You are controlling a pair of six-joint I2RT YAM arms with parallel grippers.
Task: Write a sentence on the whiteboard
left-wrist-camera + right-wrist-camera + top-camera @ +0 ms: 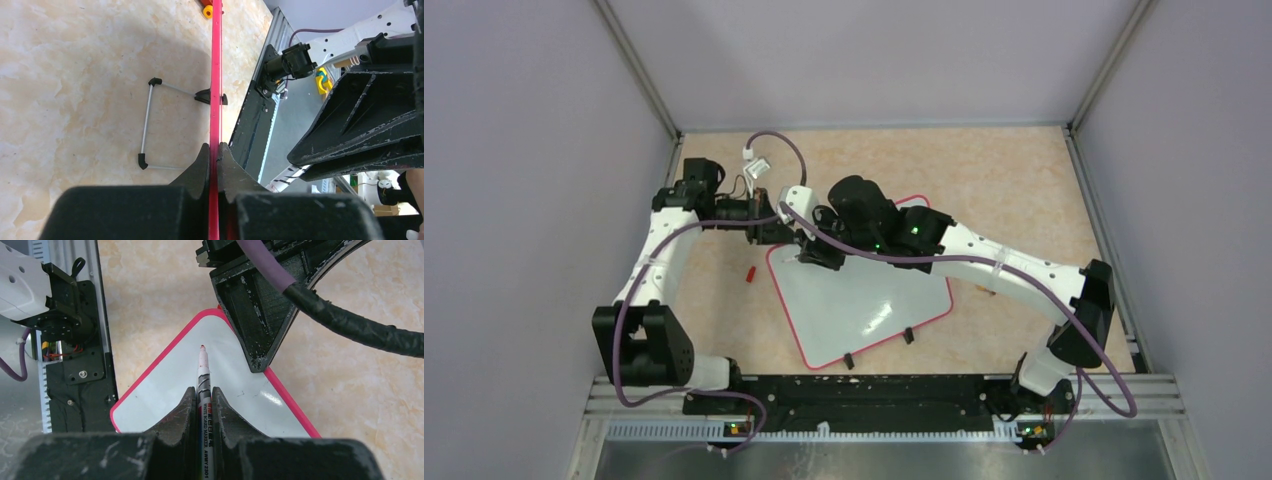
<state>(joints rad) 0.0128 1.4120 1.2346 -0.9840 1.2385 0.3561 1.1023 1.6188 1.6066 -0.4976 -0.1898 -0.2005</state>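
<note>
Left jaws: clamped on the far-corner frame of the flat white rectangular red-pink-rimmed whiteboard [854, 300], apparently steadying it for writing. Right jaws: clamped on a white-barrelled, red-tipped marker pen [203, 371], tip near that same corner (contact unclear). Board stands tilted on the beige marbled desk [1014, 190]; no writing shows.

The whiteboard [864, 300] stands tilted in the middle of the table [1014, 190], between the two arms, with its wire legs [145, 125] under its near edge. The left gripper [214, 150] sits at the board's far left edge, one finger on each side of the frame. The right gripper [202, 395] hangs over the board's far part, just right of the left one, with a marker [203, 371] between its fingers. A small cap [750, 272] lies on the table, left of the board.
</note>
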